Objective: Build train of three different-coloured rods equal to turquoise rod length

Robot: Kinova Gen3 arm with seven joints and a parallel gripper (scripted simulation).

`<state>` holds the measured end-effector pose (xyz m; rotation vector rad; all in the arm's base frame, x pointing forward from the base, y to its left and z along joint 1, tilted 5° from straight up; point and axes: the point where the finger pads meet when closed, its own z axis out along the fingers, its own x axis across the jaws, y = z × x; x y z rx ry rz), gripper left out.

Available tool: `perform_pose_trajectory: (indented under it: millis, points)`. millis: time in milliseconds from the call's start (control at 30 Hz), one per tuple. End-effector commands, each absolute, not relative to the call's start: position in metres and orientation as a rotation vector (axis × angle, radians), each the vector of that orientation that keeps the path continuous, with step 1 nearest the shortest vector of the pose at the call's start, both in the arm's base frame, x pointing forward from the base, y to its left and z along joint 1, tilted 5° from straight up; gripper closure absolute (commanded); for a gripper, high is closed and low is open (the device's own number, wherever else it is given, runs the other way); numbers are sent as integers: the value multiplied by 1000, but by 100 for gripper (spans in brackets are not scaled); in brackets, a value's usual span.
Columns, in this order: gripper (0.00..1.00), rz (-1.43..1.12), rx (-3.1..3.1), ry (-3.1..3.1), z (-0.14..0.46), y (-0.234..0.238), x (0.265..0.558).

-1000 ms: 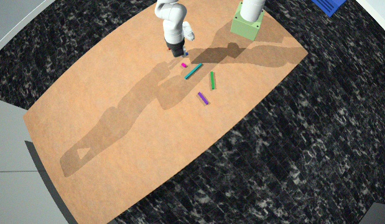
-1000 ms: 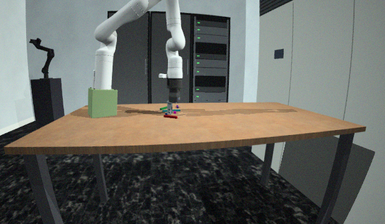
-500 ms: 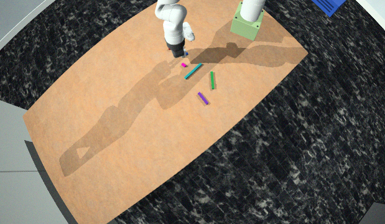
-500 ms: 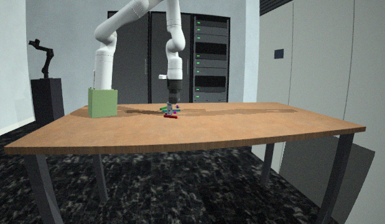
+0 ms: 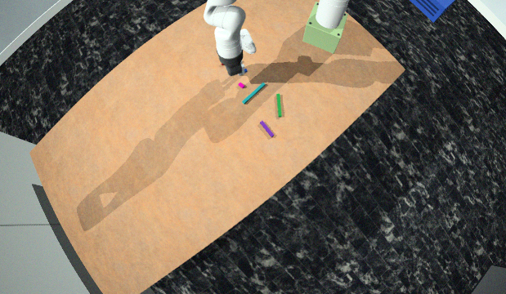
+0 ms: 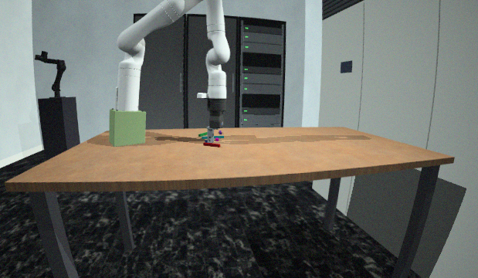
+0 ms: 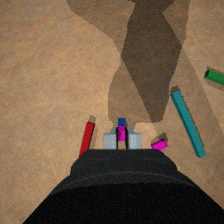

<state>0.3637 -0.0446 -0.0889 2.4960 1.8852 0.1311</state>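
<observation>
In the wrist view my gripper [image 7: 121, 134] is shut on a short magenta rod [image 7: 121, 133], low over the table. A small blue rod [image 7: 121, 121] sits just beyond the fingertips, close to the magenta rod's end. A red rod [image 7: 86, 139] lies left of the fingers. A second magenta rod [image 7: 160, 145] lies to the right, and the turquoise rod [image 7: 187, 122] beyond it. From above, the gripper [image 5: 236, 73] is at the far side of the table, with the blue rod [image 5: 244, 70] beside it, the loose magenta rod [image 5: 241, 85] and the turquoise rod [image 5: 253, 93] in front.
A green rod [image 5: 279, 105] and a purple rod [image 5: 266, 128] lie apart, nearer the table's middle. The arm's green base block [image 5: 324, 33] stands at the back edge. The red rod [image 6: 211, 144] shows in front of the gripper in the side view.
</observation>
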Motion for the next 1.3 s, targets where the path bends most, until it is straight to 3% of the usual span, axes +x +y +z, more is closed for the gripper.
perform_pose_trajectory:
  millis: [0,400,433,567,600,667,700,867,900,1267]
  points:
    - [76,140,2510,1861,-89,-44,367]
    - [76,140,2510,1861,-89,-44,367]
    - [70,140,2510,1861,-89,-44,367]
    - [70,140,2510,1861,-89,-44,367]
    - [64,140,2510,1861,-89,-44,367]
    - [64,140,2510,1861,-89,-44,367]
    - [58,140,2510,1861,-89,-44,367]
    - [52,140,2510,1861,-89,-44,367]
    - [46,140,2510,1861,-89,-44,367]
    - [46,140,2510,1861,-89,-44,367]
